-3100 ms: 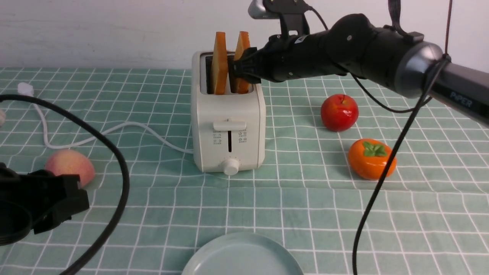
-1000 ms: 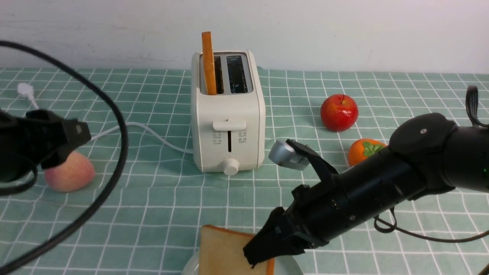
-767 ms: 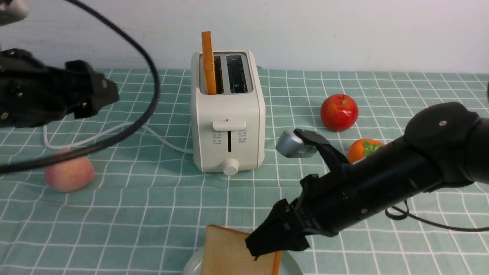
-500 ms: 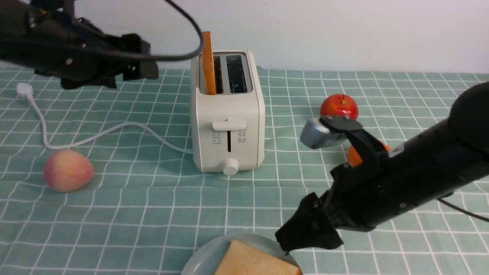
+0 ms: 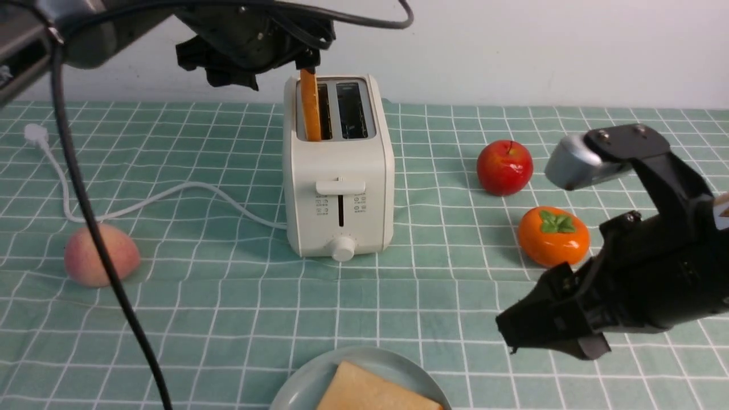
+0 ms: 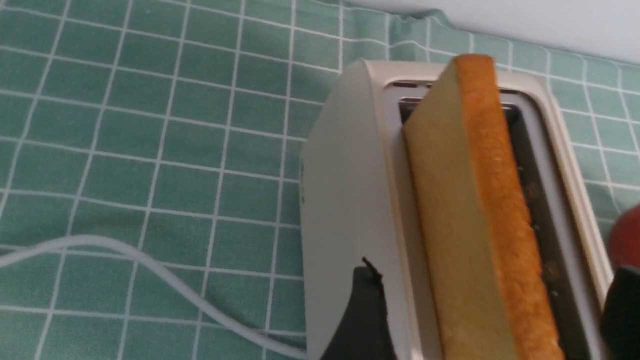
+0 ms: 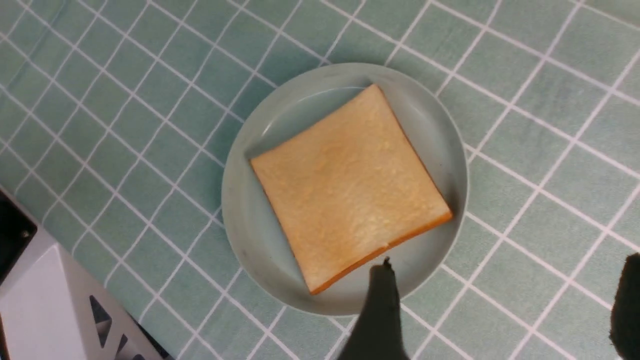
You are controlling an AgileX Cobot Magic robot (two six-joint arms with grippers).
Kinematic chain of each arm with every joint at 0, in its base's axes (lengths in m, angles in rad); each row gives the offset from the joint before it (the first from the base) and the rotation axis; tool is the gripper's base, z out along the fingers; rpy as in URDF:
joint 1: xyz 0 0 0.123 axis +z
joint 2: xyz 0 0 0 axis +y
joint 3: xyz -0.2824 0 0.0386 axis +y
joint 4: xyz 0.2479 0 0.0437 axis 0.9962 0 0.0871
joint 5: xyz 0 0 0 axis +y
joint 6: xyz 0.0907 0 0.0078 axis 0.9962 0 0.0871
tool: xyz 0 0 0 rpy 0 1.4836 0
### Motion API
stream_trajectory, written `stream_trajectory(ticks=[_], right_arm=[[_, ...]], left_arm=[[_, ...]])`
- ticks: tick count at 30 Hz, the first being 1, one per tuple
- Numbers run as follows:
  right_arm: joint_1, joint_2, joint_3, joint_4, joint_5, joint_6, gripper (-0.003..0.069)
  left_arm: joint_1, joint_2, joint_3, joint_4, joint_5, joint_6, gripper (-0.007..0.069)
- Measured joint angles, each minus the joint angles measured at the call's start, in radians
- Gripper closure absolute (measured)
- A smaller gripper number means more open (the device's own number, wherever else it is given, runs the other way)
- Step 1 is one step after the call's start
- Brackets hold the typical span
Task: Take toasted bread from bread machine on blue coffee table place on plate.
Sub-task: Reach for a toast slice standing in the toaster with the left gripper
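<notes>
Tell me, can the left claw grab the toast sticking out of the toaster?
Probably yes. The left claw is open, a finger on each side of the toast standing up from the toaster, nothing between.
</notes>
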State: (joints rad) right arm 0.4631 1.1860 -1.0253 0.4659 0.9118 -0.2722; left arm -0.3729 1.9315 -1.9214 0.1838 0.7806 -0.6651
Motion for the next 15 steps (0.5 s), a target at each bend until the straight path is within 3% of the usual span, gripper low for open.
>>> stream_trajectory(ticks=[15], right_arm=[[0.000,-0.006,0.000,-0.032,0.037,0.028,0.0090]], left_arm=[[-0.001,0.076,-0.014,-0.042,-0.082,-0.041,0.0104]])
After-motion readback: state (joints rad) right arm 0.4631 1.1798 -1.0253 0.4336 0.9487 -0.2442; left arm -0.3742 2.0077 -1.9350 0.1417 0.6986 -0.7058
